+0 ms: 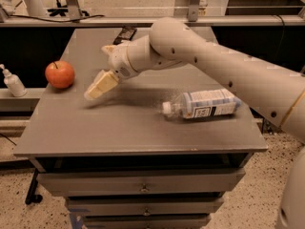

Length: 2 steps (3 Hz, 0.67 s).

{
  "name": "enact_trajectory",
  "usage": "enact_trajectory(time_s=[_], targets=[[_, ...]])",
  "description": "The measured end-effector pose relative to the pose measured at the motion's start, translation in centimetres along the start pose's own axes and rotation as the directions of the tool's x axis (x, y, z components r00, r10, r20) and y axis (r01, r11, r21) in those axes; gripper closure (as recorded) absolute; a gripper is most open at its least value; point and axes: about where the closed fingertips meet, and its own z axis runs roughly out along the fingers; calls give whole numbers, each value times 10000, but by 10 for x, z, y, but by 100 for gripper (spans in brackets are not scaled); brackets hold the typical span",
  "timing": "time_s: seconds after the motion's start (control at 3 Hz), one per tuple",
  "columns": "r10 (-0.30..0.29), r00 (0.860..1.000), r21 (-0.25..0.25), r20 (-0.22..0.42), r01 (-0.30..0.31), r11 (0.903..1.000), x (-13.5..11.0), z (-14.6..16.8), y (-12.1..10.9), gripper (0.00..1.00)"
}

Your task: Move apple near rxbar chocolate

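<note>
The red-orange apple (60,74) sits near the left edge of the grey table (124,128). The rxbar chocolate (125,33), a flat dark bar, lies at the table's far edge. My gripper (95,88) hangs over the table's left half, a short way to the right of the apple and apart from it, with nothing held in it. The arm reaches in from the right and crosses the table's far middle, covering part of the surface in front of the bar.
A clear plastic bottle (202,104) with a white-and-blue label lies on its side at the table's right. A small white pump bottle (13,81) stands on a low ledge left of the table. Drawers (143,187) sit below the tabletop.
</note>
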Motion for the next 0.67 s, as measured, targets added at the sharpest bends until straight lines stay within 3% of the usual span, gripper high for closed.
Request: enact_trajectory(time_s=[0.33,0.67], targets=[[478,9960,121,749,-488,9987,-11,25,-14,0],[1276,9818,33,1409,-1293,9916,-16,46,-18,0]])
